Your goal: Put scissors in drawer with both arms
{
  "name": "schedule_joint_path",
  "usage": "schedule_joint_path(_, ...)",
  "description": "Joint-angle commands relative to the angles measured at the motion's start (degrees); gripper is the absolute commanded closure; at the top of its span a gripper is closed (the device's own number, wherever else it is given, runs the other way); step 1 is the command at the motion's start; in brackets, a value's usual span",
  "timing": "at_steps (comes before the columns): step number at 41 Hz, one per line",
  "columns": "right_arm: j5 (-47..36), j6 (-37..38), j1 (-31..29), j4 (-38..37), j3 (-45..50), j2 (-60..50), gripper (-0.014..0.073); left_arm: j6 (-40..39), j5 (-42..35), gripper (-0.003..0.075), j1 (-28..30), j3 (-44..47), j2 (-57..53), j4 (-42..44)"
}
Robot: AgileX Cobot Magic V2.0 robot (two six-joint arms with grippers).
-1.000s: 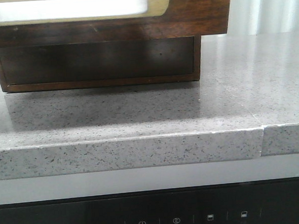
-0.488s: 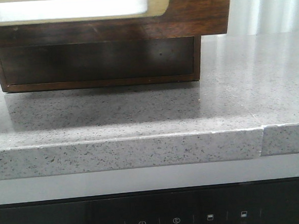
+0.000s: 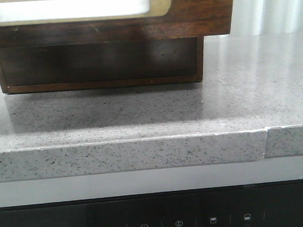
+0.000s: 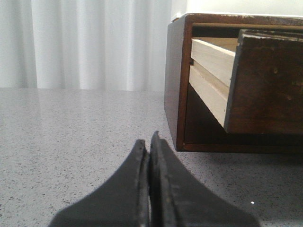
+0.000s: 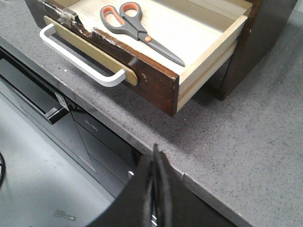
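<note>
The scissors lie flat inside the open drawer, on its pale wood floor, with the orange-lined loops toward the drawer's left end. The drawer is pulled well out of its dark brown cabinet; its scratched front with the white handle and brass-rimmed inset shows in the front view. From the left wrist it shows side-on. My right gripper is shut and empty, over the counter's front edge, apart from the drawer. My left gripper is shut and empty, low over the counter beside the cabinet's left corner. Neither gripper shows in the front view.
The cabinet stands on a grey speckled counter with a seam toward the right of its front edge. Below the counter edge is a black appliance panel. White curtains hang behind.
</note>
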Motion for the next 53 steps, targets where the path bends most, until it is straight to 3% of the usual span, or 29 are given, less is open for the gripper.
schedule_joint_path(1, -4.48, -0.01, -1.27, -0.17, -0.09, -1.02, 0.0661, -0.54, -4.78, 0.0741, -0.25, 1.35, -1.11, -0.51)
schedule_joint_path(5, -8.39, -0.01, -7.34, -0.33, 3.46, -3.84, 0.0661, -0.54, -4.78, 0.0741, -0.25, 1.35, -1.11, -0.51)
schedule_joint_path(13, -24.66, -0.01, -20.44, -0.38, 17.39, -13.17, 0.0661, -0.54, -4.78, 0.0741, -0.25, 1.35, -1.11, -0.51)
schedule_joint_path(23, -45.24, -0.01, -28.42, -0.38, 37.31, -25.07, 0.0661, -0.54, -4.78, 0.0741, -0.25, 1.35, -1.11, -0.51)
schedule_joint_path(28, -49.65, -0.01, -30.25, -0.38, 45.69, -28.89, 0.0661, -0.54, -4.78, 0.0741, -0.25, 1.35, -1.11, -0.51)
schedule_joint_path(39, -51.04, -0.01, -30.88, -0.38, 57.14, -34.69, 0.0661, -0.54, -4.78, 0.0741, -0.25, 1.35, -1.11, -0.51)
schedule_joint_path(53, -55.34, -0.01, -27.93, -0.38, 61.12, -35.65, 0.0661, -0.54, -4.78, 0.0741, -0.25, 1.35, -1.11, -0.51)
